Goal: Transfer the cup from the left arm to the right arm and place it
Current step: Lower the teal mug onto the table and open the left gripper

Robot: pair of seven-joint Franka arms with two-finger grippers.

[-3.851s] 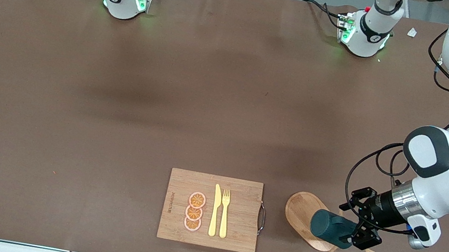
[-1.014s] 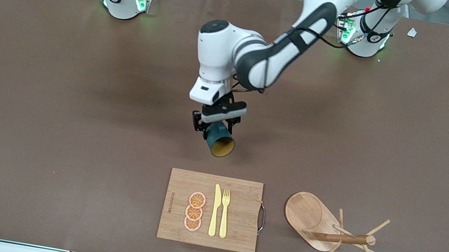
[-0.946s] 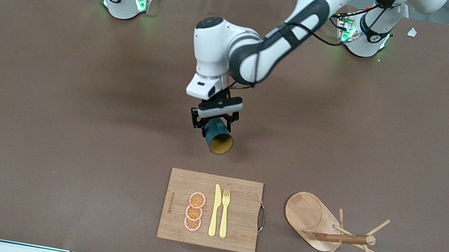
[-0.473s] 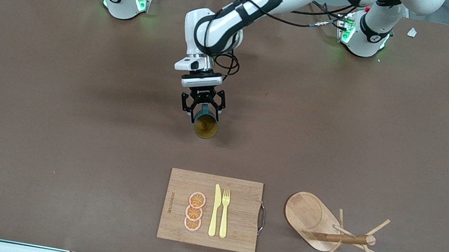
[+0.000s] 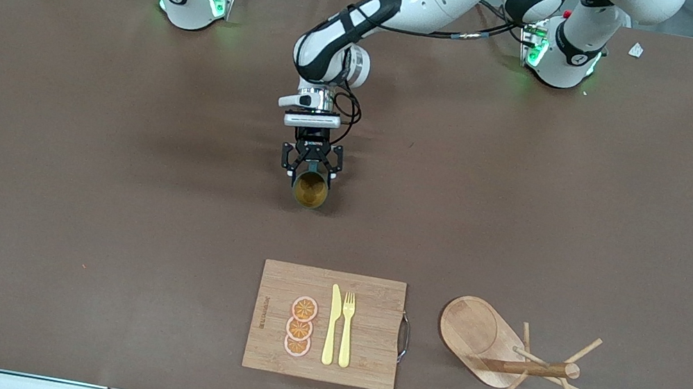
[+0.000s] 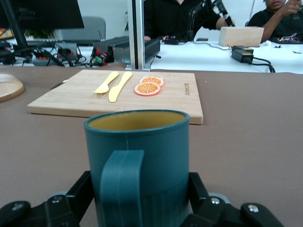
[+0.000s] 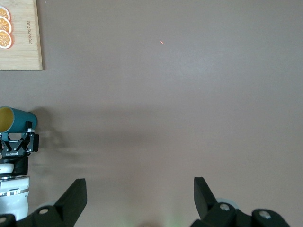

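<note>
1. Reaching out from its base over the middle of the brown tabletop [image 5: 109, 183] in the front view, the left arm has its left tool [image 5: 311, 171] clenched on the cup [image 5: 310, 190]. The teal mug is upright in the grip, its yellowish mouth facing the front camera. It hangs over bare tabletop, short of the bamboo cutting board [image 5: 361, 359]. On that board lie three orange slices [image 5: 300, 326], with a yellow knife [image 5: 332, 324] and yellow fork [image 5: 346, 328] just beside them. Toward the left arm's end of the tabletop sits the wooden peg rack [image 5: 507, 352] on its oval base. The right arm waits at its base, its tool at the left edge of this view.

2. Left wrist view: the cup [image 6: 142, 165] fills the picture, handle [image 6: 120, 189] toward the camera, both fingers [image 6: 78, 196] pressed against its sides. Past its rim lies the cutting board [image 6: 184, 101] with the slices and cutlery.

3. Right wrist view: the right tool [image 7: 137, 198] is released, fingers [image 7: 73, 198] spread wide over bare tabletop, with nothing between them. Farther off, the left tool [image 7: 18, 144] grips the cup [image 7: 16, 119], and a corner of the board [image 7: 23, 52] shows.
</note>
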